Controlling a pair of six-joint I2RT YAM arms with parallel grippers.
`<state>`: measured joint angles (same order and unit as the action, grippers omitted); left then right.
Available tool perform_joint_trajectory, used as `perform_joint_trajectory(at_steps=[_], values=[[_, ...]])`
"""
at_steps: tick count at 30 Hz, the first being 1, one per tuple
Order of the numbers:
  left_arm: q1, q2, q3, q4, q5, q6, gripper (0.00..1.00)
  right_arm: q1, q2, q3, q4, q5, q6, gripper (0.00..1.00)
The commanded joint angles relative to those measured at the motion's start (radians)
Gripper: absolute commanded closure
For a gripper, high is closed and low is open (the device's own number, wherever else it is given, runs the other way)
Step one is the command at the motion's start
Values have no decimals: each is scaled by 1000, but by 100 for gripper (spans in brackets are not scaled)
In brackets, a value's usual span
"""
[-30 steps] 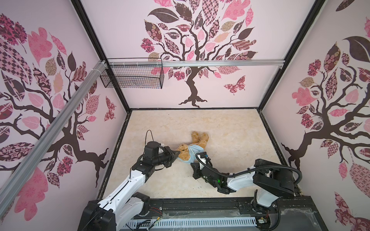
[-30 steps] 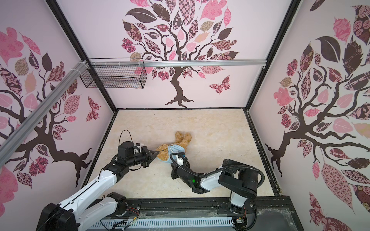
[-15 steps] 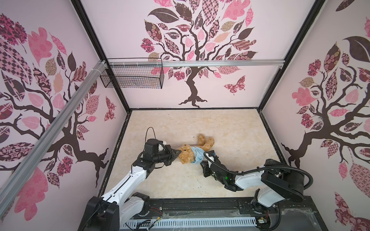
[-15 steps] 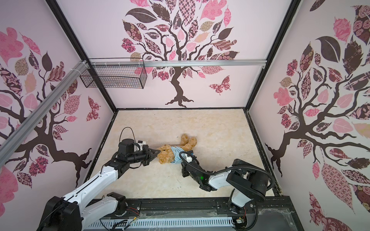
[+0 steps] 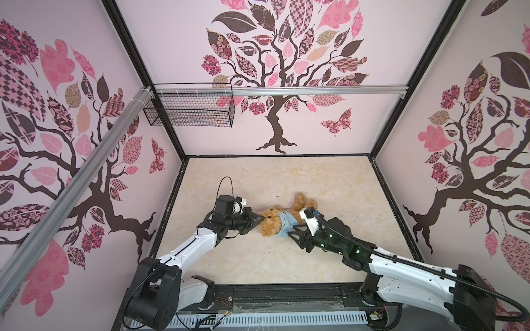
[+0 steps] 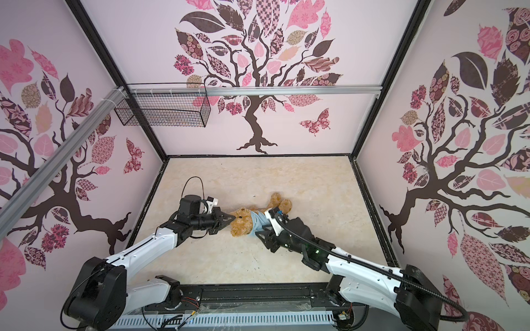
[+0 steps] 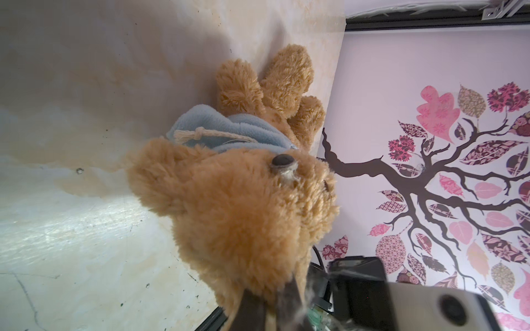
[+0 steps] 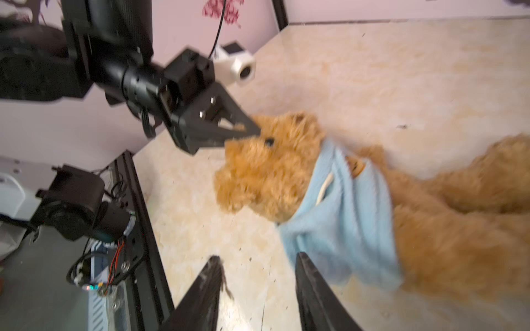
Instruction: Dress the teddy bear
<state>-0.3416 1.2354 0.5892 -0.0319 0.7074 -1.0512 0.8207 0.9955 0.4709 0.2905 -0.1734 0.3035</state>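
Teddy bear (image 5: 271, 226), golden-brown, in light-blue shirt (image 5: 286, 223)

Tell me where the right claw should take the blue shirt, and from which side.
Probably the blue shirt's loose hem, bunched at the teddy bear's chest, coming from the legs' end: the fabric hangs free there, and the left claw holds the head.

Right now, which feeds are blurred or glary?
Right wrist view: blur smears the teddy bear and blue shirt. Left wrist view: bear's nearest fur is soft, with a glare patch on the table. Both top views: sharp, evenly lit.
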Motion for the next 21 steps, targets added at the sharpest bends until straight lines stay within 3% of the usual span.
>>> perform_joint_trajectory(at_steps=[1, 4, 9, 13, 18, 21], values=[[-4, -1, 0, 23, -58, 73, 97, -126, 101, 71, 3, -129, 71, 55], [-5, 13, -36, 62, -79, 70, 93, -186, 289, 167, 44, -134, 121, 61], [-4, 26, -121, 186, -82, -8, 82, -187, 534, 261, 24, -155, 154, 76], [-4, -9, -149, 263, -69, -52, 71, -187, 566, 160, 121, -162, 210, 81], [-5, -78, -184, 243, -69, -73, 47, -177, 544, 20, 258, -169, 291, 85], [-10, -106, -213, 272, -73, -99, 40, -163, 539, -18, 295, -165, 316, 86]])
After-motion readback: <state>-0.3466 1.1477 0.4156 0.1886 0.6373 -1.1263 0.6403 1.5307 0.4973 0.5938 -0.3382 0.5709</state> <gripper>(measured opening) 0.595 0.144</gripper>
